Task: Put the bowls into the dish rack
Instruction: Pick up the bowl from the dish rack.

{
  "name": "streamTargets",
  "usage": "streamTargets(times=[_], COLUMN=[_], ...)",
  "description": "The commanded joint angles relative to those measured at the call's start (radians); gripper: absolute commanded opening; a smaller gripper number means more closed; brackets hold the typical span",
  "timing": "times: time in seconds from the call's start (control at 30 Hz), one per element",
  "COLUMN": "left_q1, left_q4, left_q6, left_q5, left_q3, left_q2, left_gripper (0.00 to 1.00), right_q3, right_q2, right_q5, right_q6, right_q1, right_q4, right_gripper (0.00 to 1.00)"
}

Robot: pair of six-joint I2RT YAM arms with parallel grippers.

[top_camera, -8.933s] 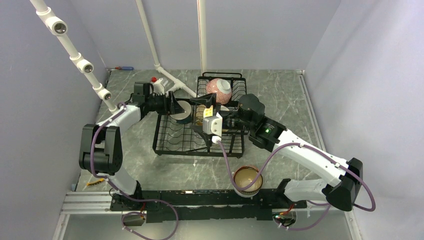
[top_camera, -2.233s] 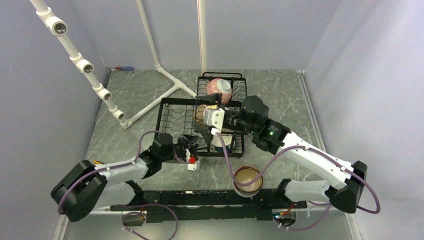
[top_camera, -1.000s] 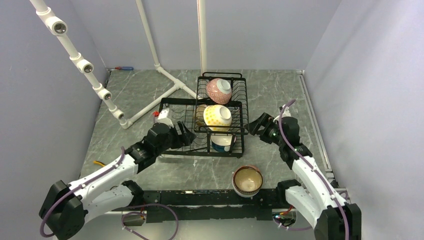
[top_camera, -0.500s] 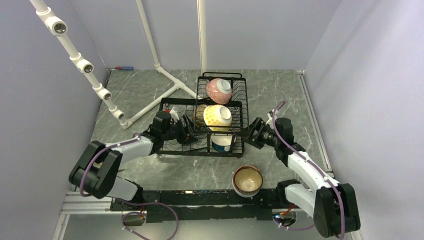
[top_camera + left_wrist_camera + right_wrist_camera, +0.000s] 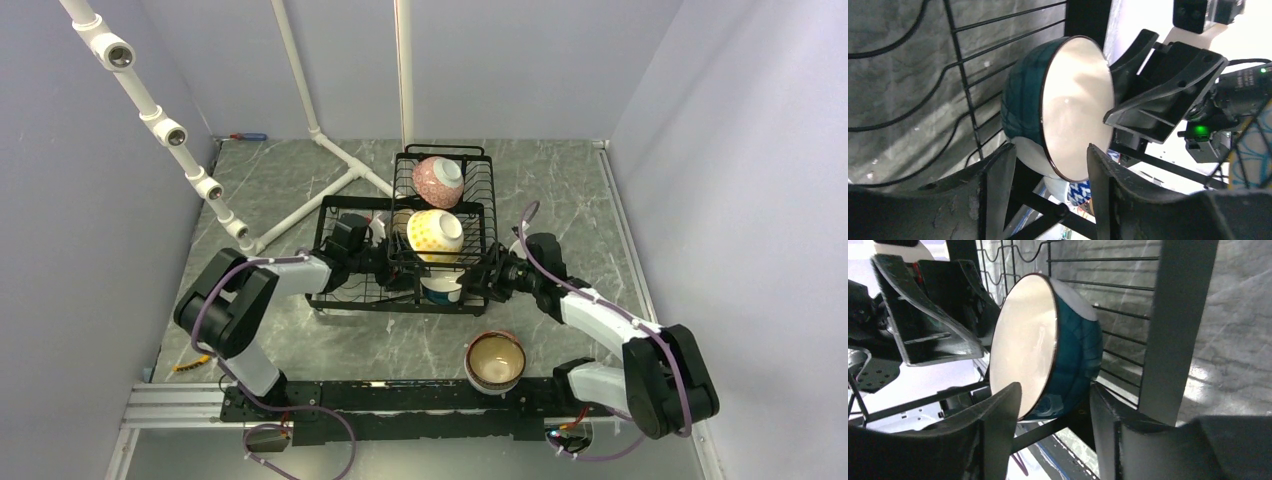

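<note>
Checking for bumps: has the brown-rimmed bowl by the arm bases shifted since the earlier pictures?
No. The brown-rimmed bowl is in the same spot against the black base rail, in front of the dish rack.

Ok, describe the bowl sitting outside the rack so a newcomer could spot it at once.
Find the black wire dish rack, then look nearer, toward the black rail. Beside that rail stands the brown-rimmed bowl. It alone sits on the tabletop, mouth up and cream inside; the pink bowl and yellow bowl rest in the rack.

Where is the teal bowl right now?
The teal bowl sits mouth up in the dish rack, between the left end effector and the right end effector, in both wrist views.
</note>
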Motion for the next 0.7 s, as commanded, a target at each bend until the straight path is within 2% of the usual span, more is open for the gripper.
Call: streamTargets(times=[0.0,0.2,0.3,0.37,0.43,0.57,0.67], left_q1=[-0.028,-0.058,-0.06,-0.062,-0.062,-0.062,-0.061], left_q4=[0.046,-0.042,-0.128,-0.177,-0.223,-0.325,-0.48], left_q6=[-0.013,0.044,0.107,0.161,0.198,0.268,0.333], left_q5=[0.077,0.066,0.045,0.029,0.005,-0.077,-0.199], left_q3=[0.041,0.094,0.126,0.144,0.157,0.176,0.201], left_q2=[0.059,0.081,0.076,0.064,0.044,-0.018,-0.088], left_gripper=[0.58,0.51,0.33,0.14,0.04,0.03,0.03], right_q3=[0.03,0.053,0.055,0.05,0.048,0.055,0.055], right_q2=[0.033,0.074,0.076,0.068,0.051,-0.015,-0.081], right_q5=[-0.007,-0.013,-0.029,-0.047,-0.052,-0.011,0.072], right_q6=[0.001,-0.027,-0.033,-0.03,-0.038,-0.087,-0.107], right_q1=[0.008,0.023,0.027,0.029,0.029,0.029,0.021], right_q4=[0.08,0.087,0.118,0.147,0.158,0.108,0.034], right_gripper=[0.51,0.45,0.45,0.5,0.59,0.76,0.86])
